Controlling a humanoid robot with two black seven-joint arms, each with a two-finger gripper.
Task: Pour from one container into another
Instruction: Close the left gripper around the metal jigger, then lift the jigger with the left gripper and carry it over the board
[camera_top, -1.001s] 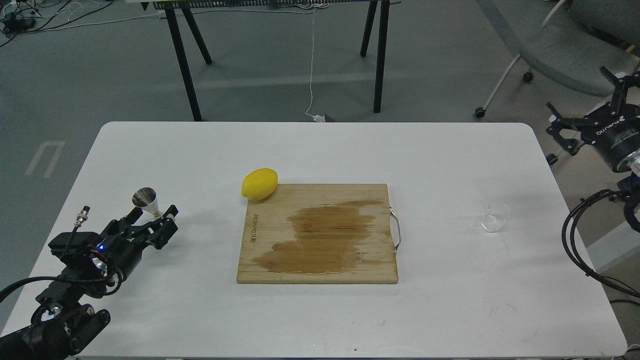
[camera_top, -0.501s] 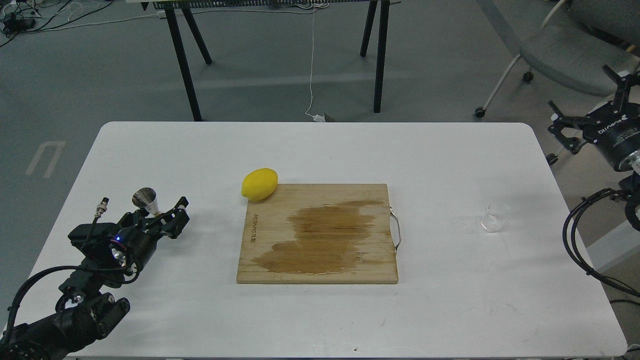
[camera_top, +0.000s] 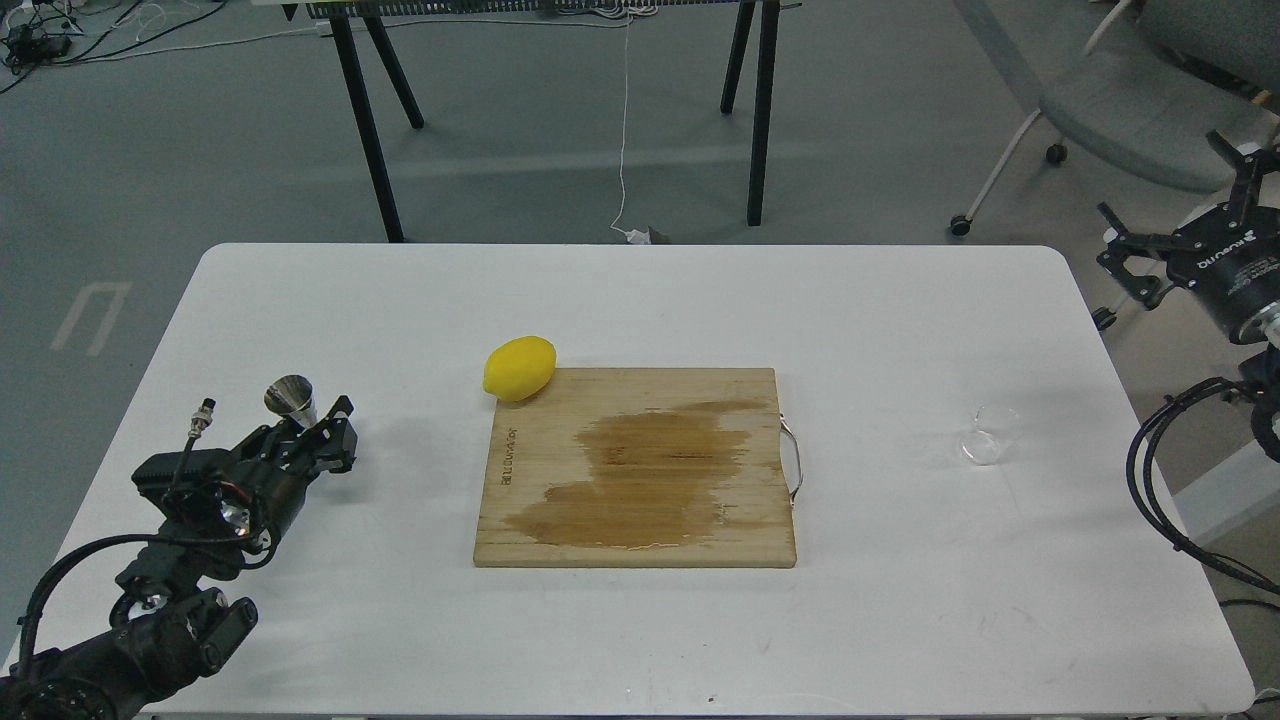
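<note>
Left fingers (camera_top: 322, 436) drew in around jigger (camera_top: 291, 398), hiding base, grip unclear; right fingers (camera_top: 1175, 215) apart.

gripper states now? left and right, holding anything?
Left gripper: at the jigger, fingers dark and bunched; cannot tell whether shut.
Right gripper: open, empty, off the table's right edge.

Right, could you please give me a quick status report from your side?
Left pincer at the jigger, grip unclear. Right pincer open, off the table, far from the glass cup. Lemon and cutting board lie between them.
</note>
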